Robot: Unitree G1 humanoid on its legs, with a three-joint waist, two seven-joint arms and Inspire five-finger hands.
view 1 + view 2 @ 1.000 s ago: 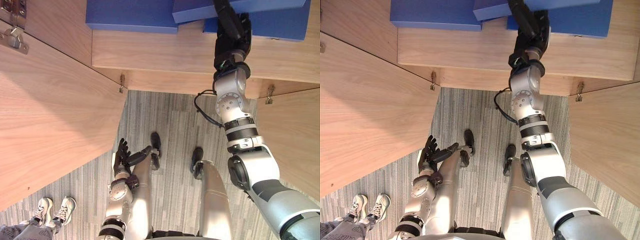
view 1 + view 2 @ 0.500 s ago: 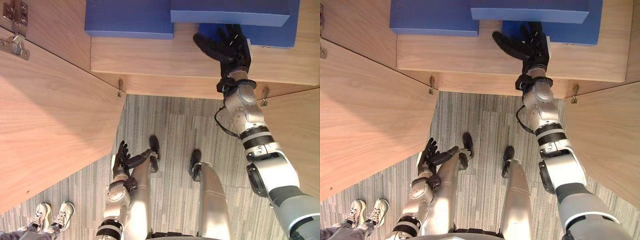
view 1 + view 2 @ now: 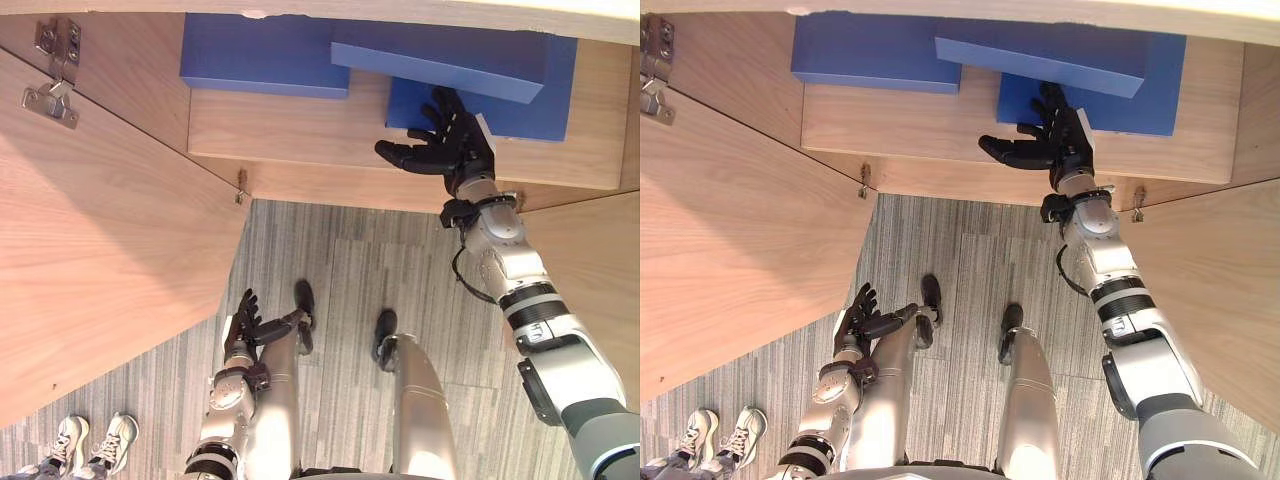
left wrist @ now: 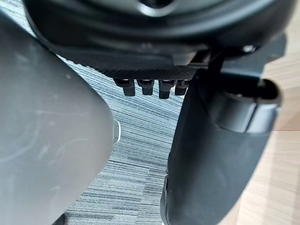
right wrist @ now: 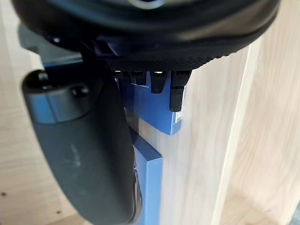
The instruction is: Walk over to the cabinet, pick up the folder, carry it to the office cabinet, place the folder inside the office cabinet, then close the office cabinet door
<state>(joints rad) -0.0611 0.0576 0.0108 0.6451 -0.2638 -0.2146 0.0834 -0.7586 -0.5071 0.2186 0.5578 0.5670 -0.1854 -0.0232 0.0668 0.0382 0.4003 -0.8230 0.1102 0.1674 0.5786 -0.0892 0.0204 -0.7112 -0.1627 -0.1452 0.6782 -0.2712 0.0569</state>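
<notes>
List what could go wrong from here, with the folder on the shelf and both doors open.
1. The top folder lies askew across the other blue folders. The open right hand, spread just in front of it, might catch it when pulling away.
2. The left door stands wide open close to the idle left hand, and swinging it shut may clip that arm.
3. A person's shoes stand near that door.
</notes>
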